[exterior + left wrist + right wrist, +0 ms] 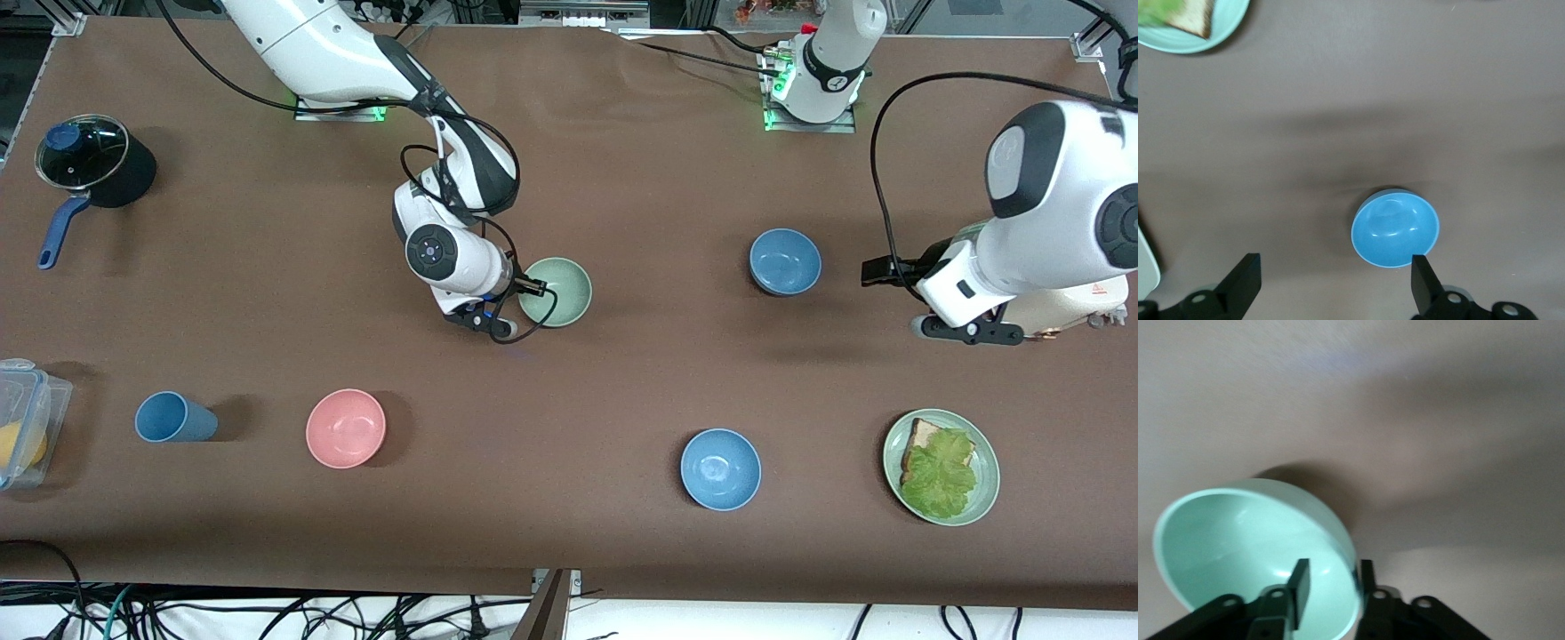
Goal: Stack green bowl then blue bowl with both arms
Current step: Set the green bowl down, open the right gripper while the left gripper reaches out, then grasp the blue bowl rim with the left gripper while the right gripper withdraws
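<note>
So I've got the right claw (532,286) letting go of the green bowl's (560,290) rim mid-counter (622,373). Left claw (1331,283) is spread wide, hovering empty above a blue bowl (1395,228).

The right end effector (532,286) releases the green bowl's (558,292) rim; the left end effector (876,270) waits beside the blue bowl (784,261).

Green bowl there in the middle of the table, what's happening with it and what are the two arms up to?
The right tool is letting go of the rim of the green bowl, one finger inside and one outside. The bowl looks tilted in the right wrist view, but it is sitting on the table. The left tool hangs open and empty over the table toward the left arm's end, with a blue bowl below it. Nothing is stacked yet.
</note>
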{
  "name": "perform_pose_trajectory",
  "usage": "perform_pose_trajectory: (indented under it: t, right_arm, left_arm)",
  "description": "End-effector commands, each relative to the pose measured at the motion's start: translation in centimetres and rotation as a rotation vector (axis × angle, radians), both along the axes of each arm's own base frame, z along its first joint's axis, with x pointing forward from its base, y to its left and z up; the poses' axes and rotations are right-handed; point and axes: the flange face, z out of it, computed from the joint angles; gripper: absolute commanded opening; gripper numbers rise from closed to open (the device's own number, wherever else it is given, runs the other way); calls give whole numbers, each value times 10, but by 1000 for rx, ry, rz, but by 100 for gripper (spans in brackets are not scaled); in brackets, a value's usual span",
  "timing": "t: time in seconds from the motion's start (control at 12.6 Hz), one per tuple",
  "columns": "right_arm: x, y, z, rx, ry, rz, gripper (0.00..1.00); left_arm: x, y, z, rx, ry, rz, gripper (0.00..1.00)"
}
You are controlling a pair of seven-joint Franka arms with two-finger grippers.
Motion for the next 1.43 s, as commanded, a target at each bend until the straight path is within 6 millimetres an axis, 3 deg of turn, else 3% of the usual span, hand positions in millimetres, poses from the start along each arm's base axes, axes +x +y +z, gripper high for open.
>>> perform_pose_trajectory:
  t: [0.0, 0.08, 0.32, 0.56, 0.64, 0.72, 0.95, 1.03, 1.11, 1.27, 1.35]
  right_arm:
    - [16, -18, 67, -8, -2, -4, 100]
    - [31, -42, 102, -19, -19, -18, 100]
    - [64, -142, 197, -74, -11, 18, 100]
    - [95, -298, 266, -94, -43, 65, 100]
    - [99, -340, 290, -95, -67, 117, 100]
    - [97, -370, 308, -107, -78, 183, 100]
    - [89, -415, 343, -147, -97, 228, 100]
    - [85, -410, 352, -134, -116, 250, 100]
    - [86, -424, 353, -168, -117, 254, 100]
    - [71, -423, 382, -172, -184, 282, 100]
    - [54, -424, 373, -184, -161, 272, 100]
  left_arm:
    - [-28, 1, -30, -26, -5, -19, 96]
    - [-35, 2, -50, -26, -11, -15, 95]
    - [-69, 7, -109, -15, -53, -3, 95]
    - [-96, 6, -144, -8, -85, -4, 95]
    - [-104, 4, -153, -6, -94, -7, 94]
    - [-112, -1, -162, -5, -100, -18, 92]
    - [-128, -9, -179, -7, -124, -22, 91]
    - [-132, -10, -184, -10, -128, -19, 83]
    - [-134, -14, -187, -10, -127, -26, 63]
    - [-134, -15, -190, -32, -119, 19, 13]
    - [-135, -16, -190, -42, -116, 38, 0]
